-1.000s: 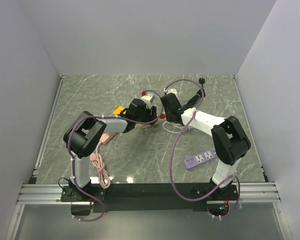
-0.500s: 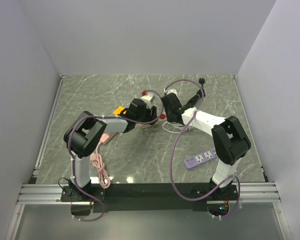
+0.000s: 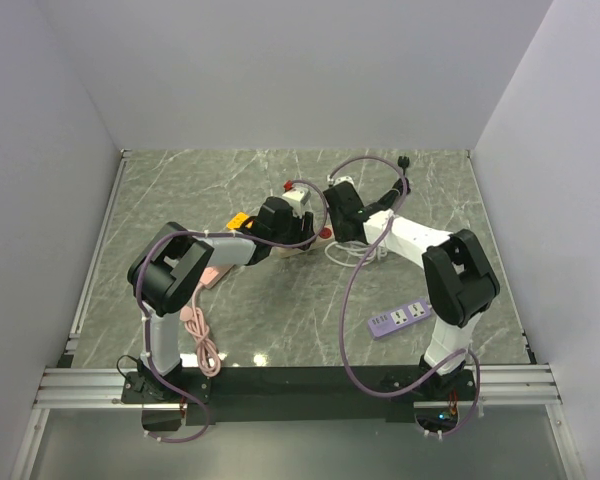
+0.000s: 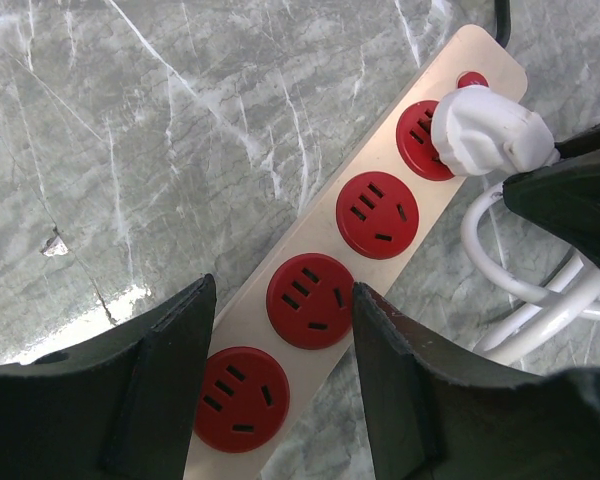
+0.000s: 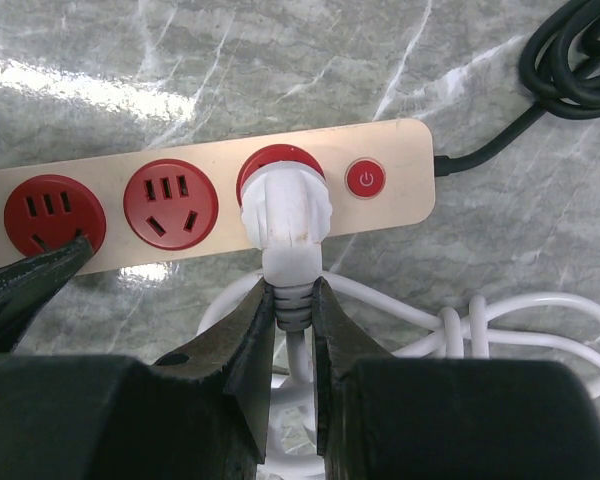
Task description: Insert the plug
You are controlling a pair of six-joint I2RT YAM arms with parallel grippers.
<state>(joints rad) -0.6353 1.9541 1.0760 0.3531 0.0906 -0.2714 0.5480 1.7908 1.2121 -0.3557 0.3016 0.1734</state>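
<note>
Right gripper (image 5: 292, 295) pinched on white corded plug (image 5: 283, 210), seated ahead in beige socket strip (image 5: 405, 185). Left gripper (image 4: 283, 290) straddles strip, still open. Yellow cube plug (image 3: 238, 220) lies behind left gripper.

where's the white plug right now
Right wrist view: the white plug sits in the beige strip's socket beside the red power button, right gripper pinching its cord end.

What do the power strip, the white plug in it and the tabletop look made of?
The power strip: beige moulded plastic, satin, with soft glare and rounded corners.
The white plug: glossy moulded plastic; its ribbed collar looks like softer rubber.
The tabletop: grey-green, white-veined, polished, reflects light; marble or printed laminate, cannot tell.
</note>
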